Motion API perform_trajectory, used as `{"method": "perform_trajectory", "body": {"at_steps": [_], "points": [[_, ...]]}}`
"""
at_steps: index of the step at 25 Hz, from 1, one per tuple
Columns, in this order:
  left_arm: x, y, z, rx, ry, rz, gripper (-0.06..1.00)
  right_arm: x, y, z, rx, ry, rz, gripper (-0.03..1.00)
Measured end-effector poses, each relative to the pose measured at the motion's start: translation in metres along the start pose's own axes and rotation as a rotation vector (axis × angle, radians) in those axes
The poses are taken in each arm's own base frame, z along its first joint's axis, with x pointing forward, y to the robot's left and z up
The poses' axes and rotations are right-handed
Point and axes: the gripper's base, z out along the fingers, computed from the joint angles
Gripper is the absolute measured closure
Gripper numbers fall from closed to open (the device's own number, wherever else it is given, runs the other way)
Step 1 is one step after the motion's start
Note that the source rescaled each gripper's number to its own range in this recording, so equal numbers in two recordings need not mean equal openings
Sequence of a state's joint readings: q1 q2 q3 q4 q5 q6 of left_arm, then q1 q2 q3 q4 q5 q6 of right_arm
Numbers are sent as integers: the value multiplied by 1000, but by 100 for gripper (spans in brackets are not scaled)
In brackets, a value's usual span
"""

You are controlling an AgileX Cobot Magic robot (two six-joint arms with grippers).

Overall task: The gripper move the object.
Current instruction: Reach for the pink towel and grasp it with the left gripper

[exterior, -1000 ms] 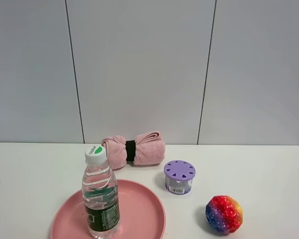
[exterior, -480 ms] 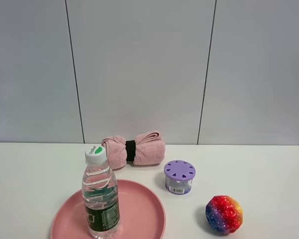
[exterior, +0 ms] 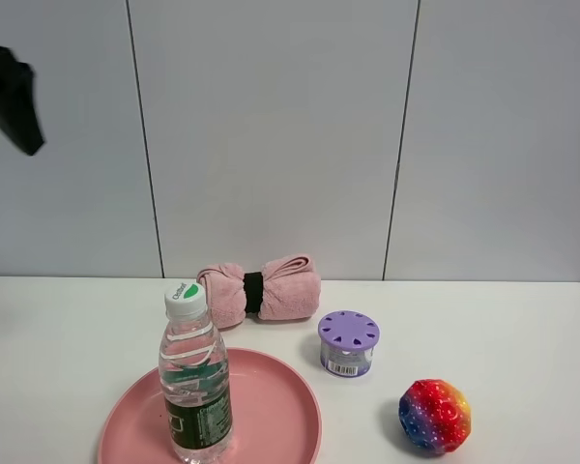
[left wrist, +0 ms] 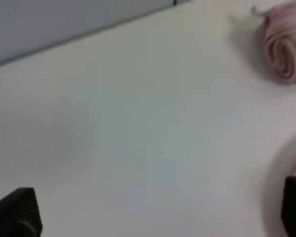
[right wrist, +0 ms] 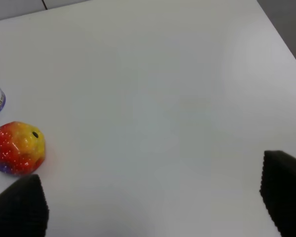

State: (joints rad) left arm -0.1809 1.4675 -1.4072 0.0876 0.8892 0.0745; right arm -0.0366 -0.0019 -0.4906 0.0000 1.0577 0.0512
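Note:
The pink rolled towel [exterior: 259, 290] with a black band round its middle lies at the back of the white table, by the wall. The left wrist view shows its rolled end [left wrist: 284, 49]. A blurred black part of my left arm [exterior: 10, 92] shows high at the far left, well above and apart from the towel. My left gripper [left wrist: 155, 217] is open and empty over bare table. My right gripper [right wrist: 150, 202] is open and empty over the right side of the table; it does not show in the exterior view.
A clear water bottle [exterior: 195, 387] stands upright on a pink plate [exterior: 280, 416] at the front left. A purple lidded jar [exterior: 348, 343] stands right of the towel. A rainbow ball [exterior: 434, 416] lies at the front right, also in the right wrist view [right wrist: 17, 148].
The black part of my left arm has come into the exterior view at the upper left. The objects on the table have not moved.

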Motion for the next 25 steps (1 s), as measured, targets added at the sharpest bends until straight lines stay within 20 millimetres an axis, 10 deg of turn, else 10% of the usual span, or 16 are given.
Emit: {"method": "perform_trajectory", "body": {"at_steps": [6, 14, 25], "points": [[-51, -62, 54, 113, -35, 320, -6, 0, 0, 0, 0, 0, 0, -3], [-66, -129, 112, 303, -40, 797, -6, 0, 0, 0, 0, 0, 0, -3], [-80, -158, 177, 348, -84, 950, -6, 0, 0, 0, 0, 0, 0, -3]]}}
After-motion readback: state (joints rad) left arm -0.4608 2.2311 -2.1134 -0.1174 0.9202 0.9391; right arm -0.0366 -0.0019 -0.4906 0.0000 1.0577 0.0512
